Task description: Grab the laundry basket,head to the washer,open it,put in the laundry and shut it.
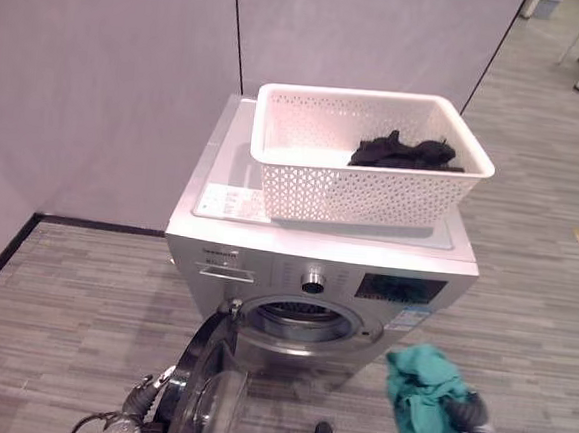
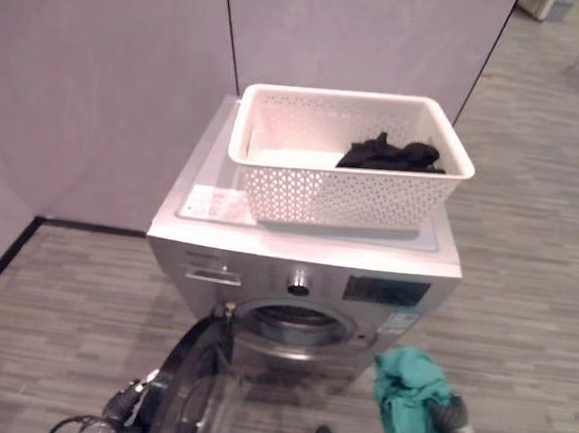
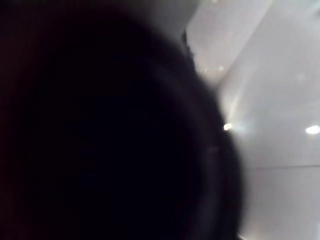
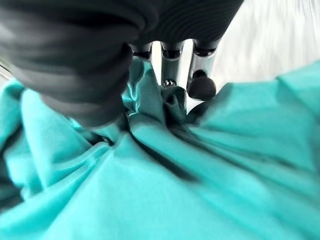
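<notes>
Left eye view: white laundry basket point(image 1: 364, 167) sits atop the washer point(image 1: 315, 269), a dark garment point(image 1: 403, 151) left inside at 2 o'clock. Door point(image 1: 201, 385) swung open at 7 o'clock, freeing the drum opening point(image 1: 301, 321). Right hand point(image 4: 172, 67), at 5 o'clock, fingers curled into the teal garment point(image 1: 418, 392), apparently carrying it drumward. Left hand point(image 1: 140, 400) by the door; grip unreadable.

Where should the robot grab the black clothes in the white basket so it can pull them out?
Best from straight above, pinching the top of the heap. The black clothes lie bunched in the right half of the white basket, whose tall walls block any sideways reach. The basket's top is open, and the raised folds in the middle probably give fingers something to close on.
</notes>
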Controlling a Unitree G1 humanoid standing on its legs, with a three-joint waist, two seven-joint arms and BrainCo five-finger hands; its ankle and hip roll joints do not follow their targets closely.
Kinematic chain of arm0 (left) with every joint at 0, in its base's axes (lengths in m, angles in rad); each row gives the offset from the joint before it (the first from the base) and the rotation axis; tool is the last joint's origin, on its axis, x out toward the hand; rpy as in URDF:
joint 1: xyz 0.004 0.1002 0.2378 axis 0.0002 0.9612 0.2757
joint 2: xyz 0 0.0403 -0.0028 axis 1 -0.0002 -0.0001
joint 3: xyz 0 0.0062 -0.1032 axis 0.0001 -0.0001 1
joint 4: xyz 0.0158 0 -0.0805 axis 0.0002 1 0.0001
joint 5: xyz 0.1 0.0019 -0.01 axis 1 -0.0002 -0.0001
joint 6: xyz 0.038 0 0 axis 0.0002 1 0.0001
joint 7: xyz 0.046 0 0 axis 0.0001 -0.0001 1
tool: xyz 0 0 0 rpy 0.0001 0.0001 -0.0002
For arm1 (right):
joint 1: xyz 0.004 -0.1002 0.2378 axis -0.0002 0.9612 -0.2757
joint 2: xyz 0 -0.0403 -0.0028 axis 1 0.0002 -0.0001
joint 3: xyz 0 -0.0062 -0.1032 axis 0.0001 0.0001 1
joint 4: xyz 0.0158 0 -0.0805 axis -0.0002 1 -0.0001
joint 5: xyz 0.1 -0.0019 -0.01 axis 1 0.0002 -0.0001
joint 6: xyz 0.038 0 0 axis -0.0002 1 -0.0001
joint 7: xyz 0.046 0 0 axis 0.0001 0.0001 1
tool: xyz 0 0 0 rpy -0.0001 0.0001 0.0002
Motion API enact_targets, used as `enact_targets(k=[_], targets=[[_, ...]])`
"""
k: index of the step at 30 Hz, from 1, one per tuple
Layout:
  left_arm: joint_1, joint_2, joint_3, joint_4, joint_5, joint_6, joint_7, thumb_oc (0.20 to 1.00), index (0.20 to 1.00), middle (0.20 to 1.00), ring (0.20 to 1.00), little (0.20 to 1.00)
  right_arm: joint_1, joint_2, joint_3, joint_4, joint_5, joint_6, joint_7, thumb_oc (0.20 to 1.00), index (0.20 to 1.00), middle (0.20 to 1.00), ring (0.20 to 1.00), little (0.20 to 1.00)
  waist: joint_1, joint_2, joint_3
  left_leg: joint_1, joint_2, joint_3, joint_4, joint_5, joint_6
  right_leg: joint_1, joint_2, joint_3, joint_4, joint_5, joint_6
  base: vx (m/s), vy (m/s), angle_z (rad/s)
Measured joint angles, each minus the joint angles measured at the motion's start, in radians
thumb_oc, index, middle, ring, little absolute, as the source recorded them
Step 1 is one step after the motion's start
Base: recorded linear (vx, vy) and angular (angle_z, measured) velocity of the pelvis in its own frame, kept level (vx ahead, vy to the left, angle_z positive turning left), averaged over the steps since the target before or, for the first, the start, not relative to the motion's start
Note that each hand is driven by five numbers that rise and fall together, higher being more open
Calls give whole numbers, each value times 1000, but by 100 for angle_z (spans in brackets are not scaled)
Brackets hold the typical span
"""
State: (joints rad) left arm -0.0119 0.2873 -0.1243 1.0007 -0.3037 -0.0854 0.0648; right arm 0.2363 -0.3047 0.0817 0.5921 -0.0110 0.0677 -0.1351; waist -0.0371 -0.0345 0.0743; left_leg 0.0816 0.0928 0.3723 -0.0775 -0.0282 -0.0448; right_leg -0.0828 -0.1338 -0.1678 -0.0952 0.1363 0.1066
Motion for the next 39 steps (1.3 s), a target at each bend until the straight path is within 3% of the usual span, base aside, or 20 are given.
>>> enact_targets(k=[4,8,11,15,23,27,30,34,39], targets=[[-3,-15,-49,-9,-1,-16,9,1000,1000,1000,1000,1000,-33,86,120,131,143,-31,74,200,200,200,200,200,27,-24,17,-22,-4,-49,-19,20,-6,6,-10,-37,0,6,7,-128,-34,39],[-58,23,-97,-1,-2,-20,42,1000,1000,1000,1000,1000,-209,93,145,191,227,-65,47,200,200,200,200,200,53,-69,105,-142,-38,-111,28,43,11,-67,-50,-65,8,37,6,-162,19,46],[-84,7,-115,-18,-7,-27,50,1000,1000,1000,1000,1000,-329,83,135,211,233,-72,0,200,200,200,200,200,58,-32,179,-200,-51,-146,75,32,25,-81,-71,-96,8,48,2,-116,26,37],[-81,-14,-127,-21,-12,-41,67,1000,1000,1000,1000,1000,-382,79,125,185,232,-81,-43,200,200,200,200,200,68,11,207,-224,-57,-156,77,33,25,-94,-73,-114,8,50,2,-87,11,14],[-164,5,-169,-53,-16,-49,118,1000,1000,1000,1000,1000,-576,61,98,256,231,-91,-186,200,200,200,200,200,77,22,305,-298,-58,-175,116,30,29,-136,-78,-127,8,58,-10,-49,18,9],[-201,14,-225,-143,-33,-61,130,1000,1000,1000,1000,1000,-782,49,90,324,223,-94,-306,200,200,200,200,200,115,59,358,-357,-58,-203,150,30,28,-164,-80,-148,8,64,-16,-42,5,17],[-228,9,-256,-165,-33,-68,139,1000,1000,1000,1000,1000,-864,20,77,322,202,-93,-378,200,200,200,200,200,133,86,377,-390,-59,-226,166,32,28,-173,-82,-173,8,65,-19,39,-22,19],[-235,4,-274,-193,-35,-86,150,1000,1000,1000,1000,1000,-978,-34,65,327,184,-95,-444,200,200,200,200,200,165,98,386,-428,-59,-236,177,38,27,-199,-82,-182,8,69,-20,-21,-29,11],[-259,-13,-317,-199,-41,-87,152,1000,1000,1000,1000,1000,-1108,-112,46,494,193,-94,-528,200,200,200,200,200,204,118,397,-463,-64,-266,180,43,25,-217,-84,-202,8,69,-20,-34,-57,15]])
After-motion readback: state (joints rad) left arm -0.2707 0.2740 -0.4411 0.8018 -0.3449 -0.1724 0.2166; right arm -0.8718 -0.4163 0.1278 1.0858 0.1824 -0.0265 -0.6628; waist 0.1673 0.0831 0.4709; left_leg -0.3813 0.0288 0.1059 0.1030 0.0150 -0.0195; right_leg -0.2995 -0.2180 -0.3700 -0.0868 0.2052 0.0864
